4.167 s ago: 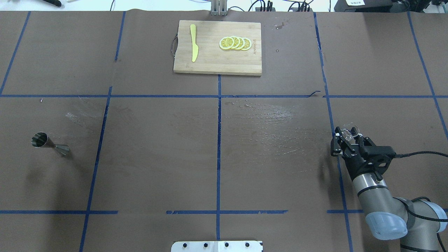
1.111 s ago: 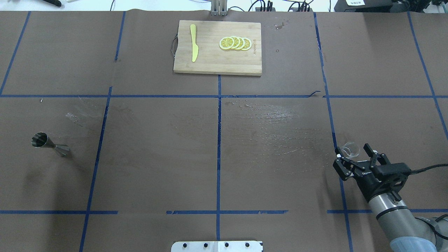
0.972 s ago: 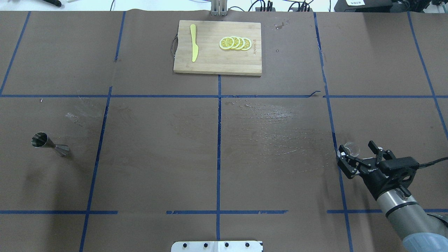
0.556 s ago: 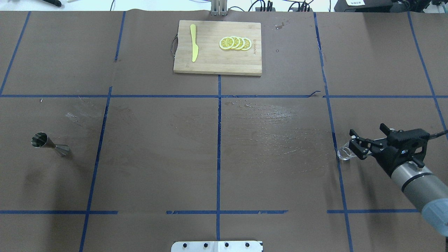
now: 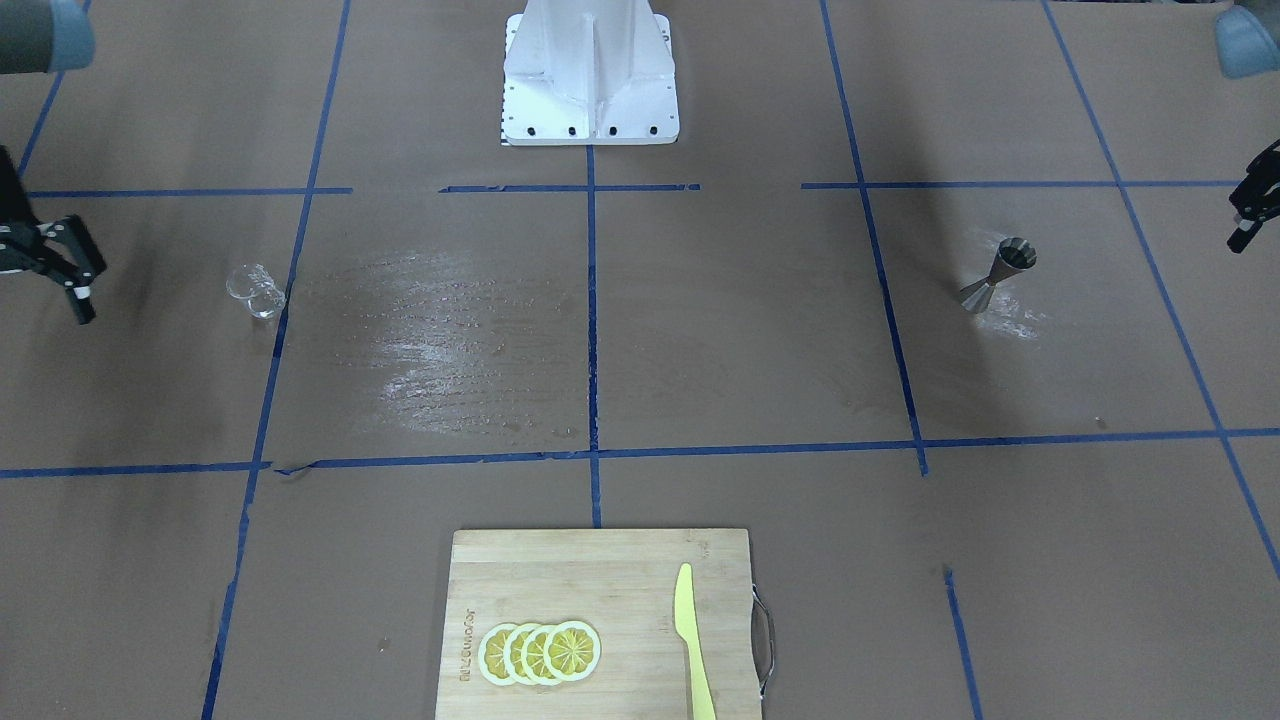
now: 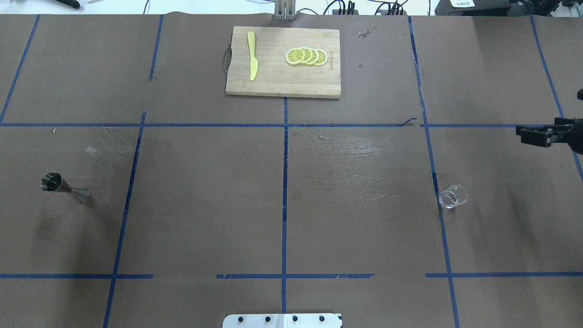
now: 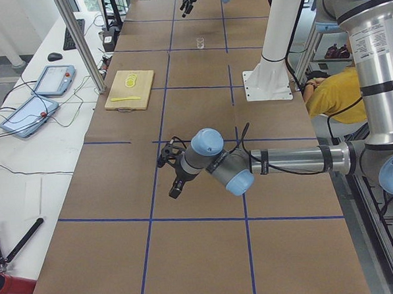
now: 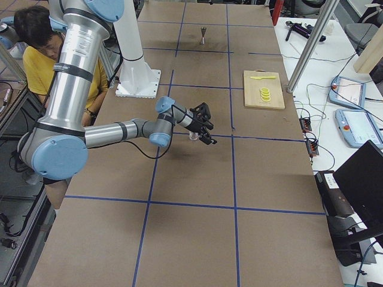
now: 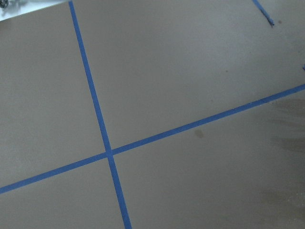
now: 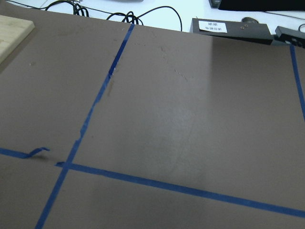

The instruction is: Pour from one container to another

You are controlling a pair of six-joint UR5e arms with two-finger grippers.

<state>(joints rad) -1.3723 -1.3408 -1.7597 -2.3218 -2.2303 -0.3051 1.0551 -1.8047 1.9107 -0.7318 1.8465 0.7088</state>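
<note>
The clear glass cup [image 6: 453, 197] stands upright and alone on the brown table, by a blue tape line on the right side; it also shows as the cup [image 5: 255, 290]. The steel jigger [image 6: 59, 184] stands far off at the left, the same jigger [image 5: 1000, 273] in the front view. My right gripper [image 6: 528, 134] hangs open and empty at the right edge, well clear of the cup and beyond it. My left gripper [image 5: 1255, 205] shows only partly at the frame's edge, outboard of the jigger, and looks open and empty.
A wooden cutting board [image 6: 282, 86] with lemon slices [image 6: 306, 56] and a yellow knife [image 6: 252, 55] lies at the far middle. Wet streaks [image 6: 360, 168] mark the table between cup and centre line. The white robot base [image 5: 590, 70] stands at the near edge.
The right gripper, earlier shut on the glass cup, set it down on the table, opened, and pulled away to the far right edge. The jigger has not moved.
</note>
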